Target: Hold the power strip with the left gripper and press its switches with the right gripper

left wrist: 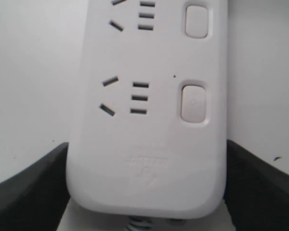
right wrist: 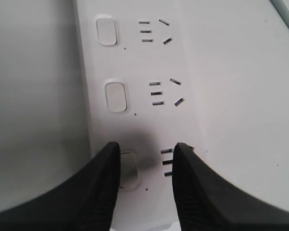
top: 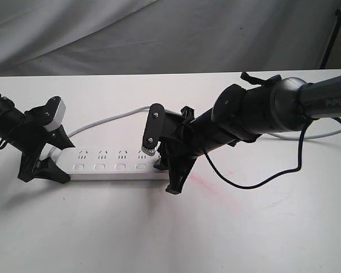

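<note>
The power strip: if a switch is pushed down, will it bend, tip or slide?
Probably stiff: the power strip lies flat as one straight bar, so bending or tipping seems unlikely. It might slide on the smooth table, but the left gripper brackets its end. Its grey cord curves loosely, so probably floppy.
</note>
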Controlling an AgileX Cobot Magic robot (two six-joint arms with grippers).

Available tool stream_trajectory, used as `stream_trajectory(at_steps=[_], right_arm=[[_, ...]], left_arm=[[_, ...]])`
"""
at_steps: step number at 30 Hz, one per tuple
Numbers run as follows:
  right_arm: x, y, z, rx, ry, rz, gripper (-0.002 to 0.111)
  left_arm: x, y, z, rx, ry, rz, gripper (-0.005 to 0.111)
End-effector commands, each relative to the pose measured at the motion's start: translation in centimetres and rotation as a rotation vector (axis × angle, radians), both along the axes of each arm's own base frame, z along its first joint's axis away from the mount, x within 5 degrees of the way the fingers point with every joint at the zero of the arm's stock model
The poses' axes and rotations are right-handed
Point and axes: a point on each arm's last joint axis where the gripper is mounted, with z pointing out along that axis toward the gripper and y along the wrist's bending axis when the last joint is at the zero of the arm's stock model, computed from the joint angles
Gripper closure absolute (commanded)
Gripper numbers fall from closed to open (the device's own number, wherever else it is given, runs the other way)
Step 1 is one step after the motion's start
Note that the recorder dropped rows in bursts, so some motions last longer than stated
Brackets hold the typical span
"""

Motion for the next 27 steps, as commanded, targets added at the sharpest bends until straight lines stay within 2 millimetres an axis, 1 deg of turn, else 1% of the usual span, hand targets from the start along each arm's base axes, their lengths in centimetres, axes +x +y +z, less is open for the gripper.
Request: stream_trajectory(at_steps=[1, 11, 18, 27], right_arm=[[0.13, 0.02, -0.01, -0.006, -0.021, -0.008, 0.074], [0.26, -0.01, 0.04, -0.001, -0.029, -0.024, 0.074], [0.46, 0.02, 0.87, 0.01, -0.056, -0.035, 0.074], [0.47, 0.02, 0.78, 0.009, -0.054, -0.035, 0.074]], left_arm=[[0.08, -0.03, 0.02, 0.006, -0.004, 0.006, 0.041], [0.08, -0.03, 0.02, 0.006, -0.004, 0.006, 0.041], [0.08, -0.03, 0.02, 0.006, -0.004, 0.006, 0.041], [0.08, -0.03, 0.02, 0.006, -0.004, 0.006, 0.041]])
